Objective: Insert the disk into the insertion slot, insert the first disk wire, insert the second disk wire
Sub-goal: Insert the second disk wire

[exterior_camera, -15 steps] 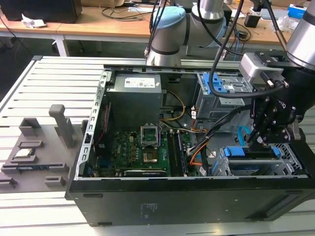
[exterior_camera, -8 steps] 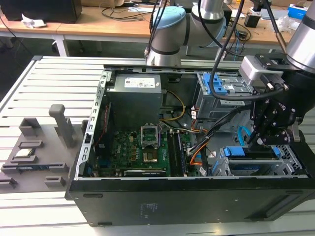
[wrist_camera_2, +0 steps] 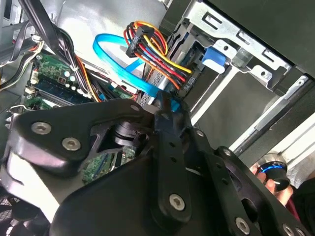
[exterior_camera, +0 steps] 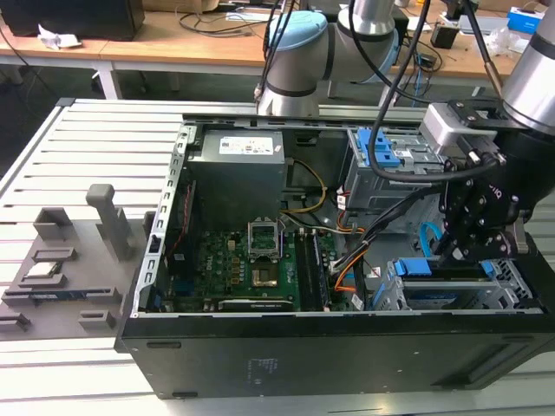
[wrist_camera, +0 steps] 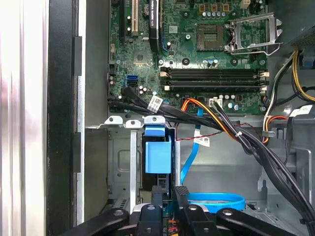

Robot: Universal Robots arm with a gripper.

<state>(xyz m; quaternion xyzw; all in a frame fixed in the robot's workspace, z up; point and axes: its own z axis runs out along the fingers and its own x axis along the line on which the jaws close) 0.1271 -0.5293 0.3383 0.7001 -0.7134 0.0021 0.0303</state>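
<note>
The open computer case lies on its side on a slatted grey table, and everything worth watching sits around the slot, the silver cage in the case's corner toward the exterior view's right. The disk is already in the slot, its blue carrier edge showing along the cage's top; in the first wrist view the carrier's blue tab sits between the cage's silver rails. The gripper hangs directly over the slot, just above the disk's blue edge. In the first wrist view its fingertips stand close together beside a flat blue cable that loops just next to the slot, and in the second wrist view the black fingers are closed narrowly on a small blue connector at the end of that cable. A bundle of red, yellow and black wires with a black plug runs past just beyond the fingers, toward the cage. Away from the slot, past the gripper, stands the taller grey bay with blue tabs. The motherboard lies on the case floor beside the slot, and black cables cross between the two. Far from the slot, at the exterior view's left, a grey fixture rests on the table.
</note>
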